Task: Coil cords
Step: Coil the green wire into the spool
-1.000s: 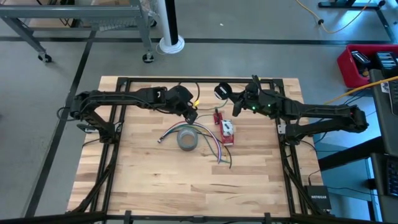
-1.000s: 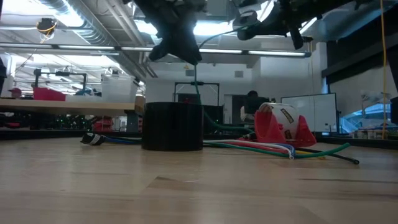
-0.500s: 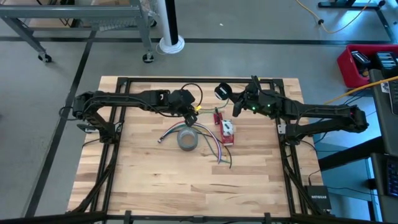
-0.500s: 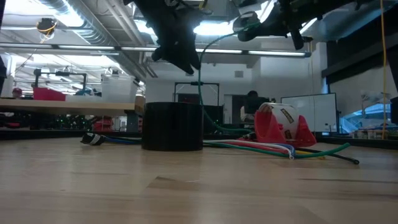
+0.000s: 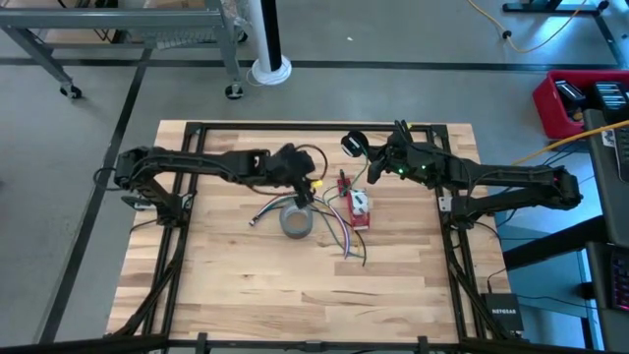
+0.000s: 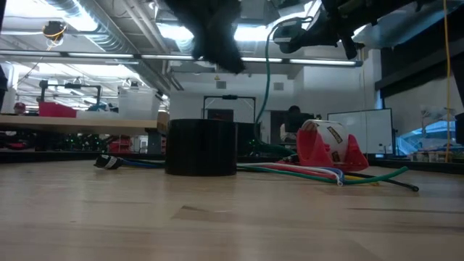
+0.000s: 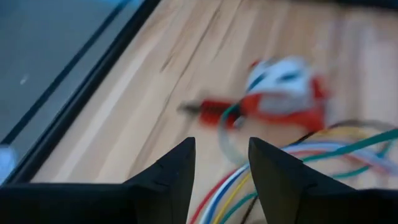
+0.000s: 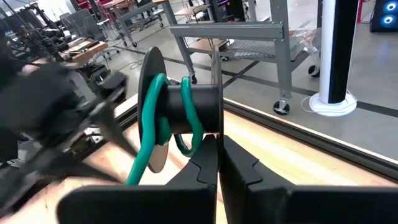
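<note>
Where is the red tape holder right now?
The red tape holder sits near the table's middle in the high view, just right of the grey tape roll, with colored wires lying beside it.

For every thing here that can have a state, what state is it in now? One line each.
Left gripper: open, empty, raised above the table near the tape roll.
Right gripper: shut on the spool, held up off the table.
Spool: raised, green cord partly wound on it.
Green cord: hangs from the spool down to the table.
Tape roll: flat on the table.
Tape dispenser: on the table, untouched.
Coloured wires: loose on the table.
</note>
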`<state>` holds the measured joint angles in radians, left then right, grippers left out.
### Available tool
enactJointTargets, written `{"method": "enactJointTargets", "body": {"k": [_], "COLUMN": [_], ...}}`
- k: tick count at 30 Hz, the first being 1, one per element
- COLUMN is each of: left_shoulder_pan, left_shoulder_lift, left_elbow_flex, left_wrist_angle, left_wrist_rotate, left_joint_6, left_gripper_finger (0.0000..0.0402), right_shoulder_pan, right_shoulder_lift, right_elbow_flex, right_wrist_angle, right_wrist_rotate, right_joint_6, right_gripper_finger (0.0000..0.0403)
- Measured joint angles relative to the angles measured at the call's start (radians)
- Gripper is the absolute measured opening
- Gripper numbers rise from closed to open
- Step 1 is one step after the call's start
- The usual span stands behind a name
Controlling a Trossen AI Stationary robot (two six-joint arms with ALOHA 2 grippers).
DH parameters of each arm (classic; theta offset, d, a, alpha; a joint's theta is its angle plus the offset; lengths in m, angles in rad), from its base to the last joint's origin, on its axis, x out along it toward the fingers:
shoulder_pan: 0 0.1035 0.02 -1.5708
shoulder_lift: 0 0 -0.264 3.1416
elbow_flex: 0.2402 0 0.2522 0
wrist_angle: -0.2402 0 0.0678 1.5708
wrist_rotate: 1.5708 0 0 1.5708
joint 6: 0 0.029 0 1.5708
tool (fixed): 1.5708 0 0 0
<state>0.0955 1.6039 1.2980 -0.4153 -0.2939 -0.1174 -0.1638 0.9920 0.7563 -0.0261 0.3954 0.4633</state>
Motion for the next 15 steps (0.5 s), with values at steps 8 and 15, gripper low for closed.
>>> {"method": "enactJointTargets", "body": {"k": [8, 15], "left_shoulder_pan": [-0.076, -0.082], "left_shoulder_lift": [0.000, 0.000], "left_elbow_flex": [0.000, 0.000], "left_wrist_angle": [0.121, 0.223], "left_wrist_rotate": [0.002, 0.002], "left_joint_6": [0.006, 0.017], "left_gripper_finger": [0.0143, 0.0143], "right_shoulder_pan": [0.000, 0.000], "right_shoulder_lift": [0.000, 0.000], "right_elbow_flex": [0.000, 0.000], "right_wrist_angle": [-0.009, -0.012], "right_wrist_rotate": [0.005, 0.005], "right_joint_6": [0.000, 0.000], "right_gripper_finger": [0.0003, 0.0003]}}
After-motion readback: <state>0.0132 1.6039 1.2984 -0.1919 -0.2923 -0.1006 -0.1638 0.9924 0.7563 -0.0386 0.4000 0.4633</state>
